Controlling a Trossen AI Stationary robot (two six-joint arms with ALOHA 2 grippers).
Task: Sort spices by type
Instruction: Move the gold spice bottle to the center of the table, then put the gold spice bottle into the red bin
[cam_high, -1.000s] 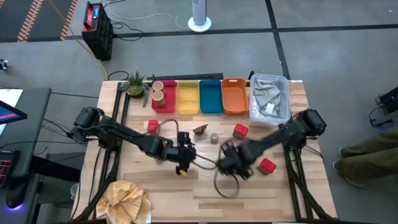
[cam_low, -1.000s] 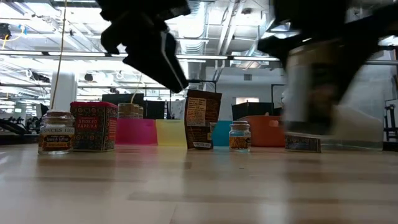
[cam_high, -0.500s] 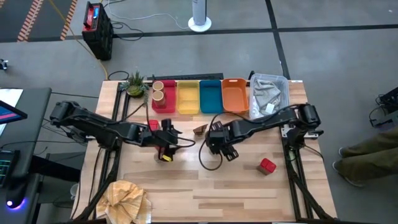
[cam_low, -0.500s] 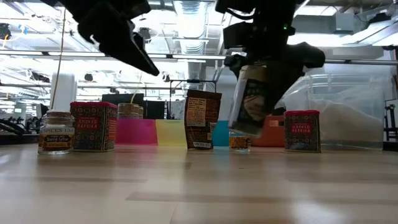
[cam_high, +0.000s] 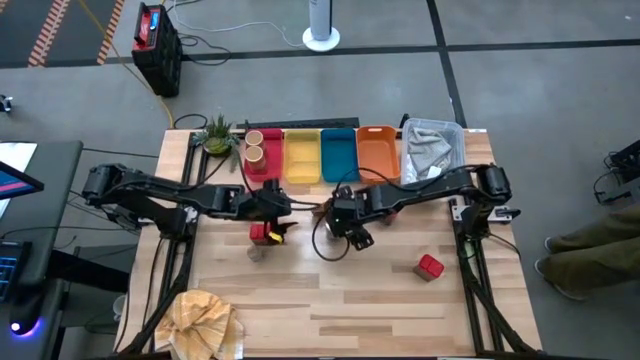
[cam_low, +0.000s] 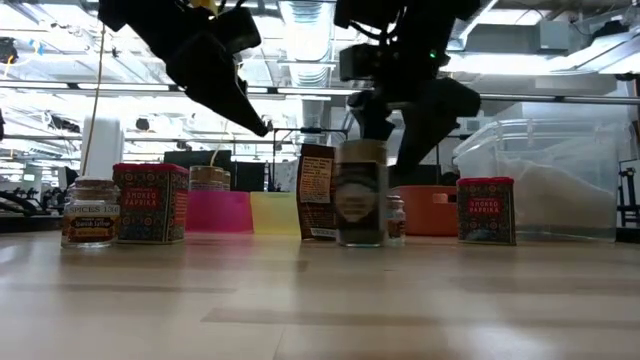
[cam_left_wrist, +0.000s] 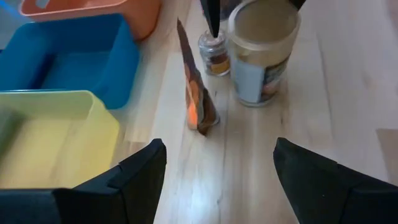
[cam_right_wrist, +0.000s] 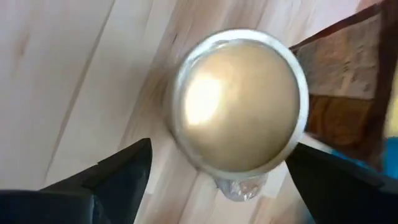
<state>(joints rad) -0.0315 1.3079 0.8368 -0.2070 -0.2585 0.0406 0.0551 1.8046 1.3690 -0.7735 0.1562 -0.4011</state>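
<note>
Two sets of jaws work near the middle of the surface (cam_high: 400, 310). The right gripper (cam_right_wrist: 217, 186) stands with its jaws spread wide on either side of a tall jar (cam_low: 360, 206) with a pale tan lid, which stands upright on the wood; whether the fingers touch its sides cannot be told. Just beside the jar stands a dark brown pouch (cam_left_wrist: 196, 99), upright, and a small glass jar (cam_left_wrist: 213, 55) of orange-brown spice sits close behind the tall jar.

The left gripper (cam_left_wrist: 214, 186) hangs above the wood with its jaws open and holding nothing, facing the pouch and the tall jar. In the high view a red tin (cam_high: 259, 233) lies just beside it.

Farther out, another red tin (cam_high: 430, 267) stands alone toward the right front. At the back edge sit four bins in a row, red (cam_high: 268, 172), yellow (cam_high: 302, 170), blue (cam_high: 338, 168) and orange (cam_high: 376, 165), the red one holding two round tan-topped jars (cam_high: 253, 146). A clear tub (cam_high: 455, 175) stands right of them, a small plant (cam_high: 217, 135) left, and a crumpled cloth (cam_high: 205, 320) at the front left corner.
</note>
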